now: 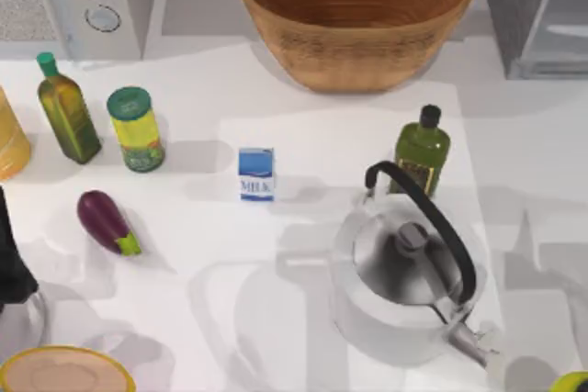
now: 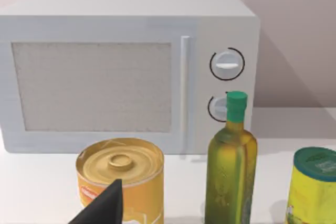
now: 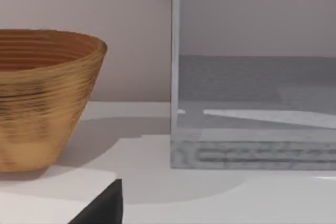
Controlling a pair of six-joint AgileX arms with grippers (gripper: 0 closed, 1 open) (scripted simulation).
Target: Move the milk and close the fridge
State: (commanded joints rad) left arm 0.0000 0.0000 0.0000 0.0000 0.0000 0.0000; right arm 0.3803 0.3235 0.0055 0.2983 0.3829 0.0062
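Left gripper (image 2: 107, 205) is showing one dark fingertip low in the left wrist view; whether its fingers are spread or clenched cannot be told, and it is touching nothing visible. It is facing the yellow can (image 2: 122, 179), the green-capped oil bottle (image 2: 231, 169) and the microwave (image 2: 128, 72) behind them. Right gripper (image 3: 105, 205) is likewise showing one dark fingertip in the right wrist view, state not readable, holding nothing visible. It is facing the wicker bowl (image 3: 44, 98) and the fridge (image 3: 252, 150), whose interior is standing exposed. In the top view the milk (image 1: 256, 173) is standing upright near the table centre, well apart from both arms, between the green-lidded jar (image 1: 136, 129) on its left and the dark-capped oil bottle (image 1: 422, 149) on its right. The kettle (image 1: 409, 263) is sitting nearer the front, the eggplant (image 1: 107, 222) lying front-left. The fridge is standing at the back right corner.
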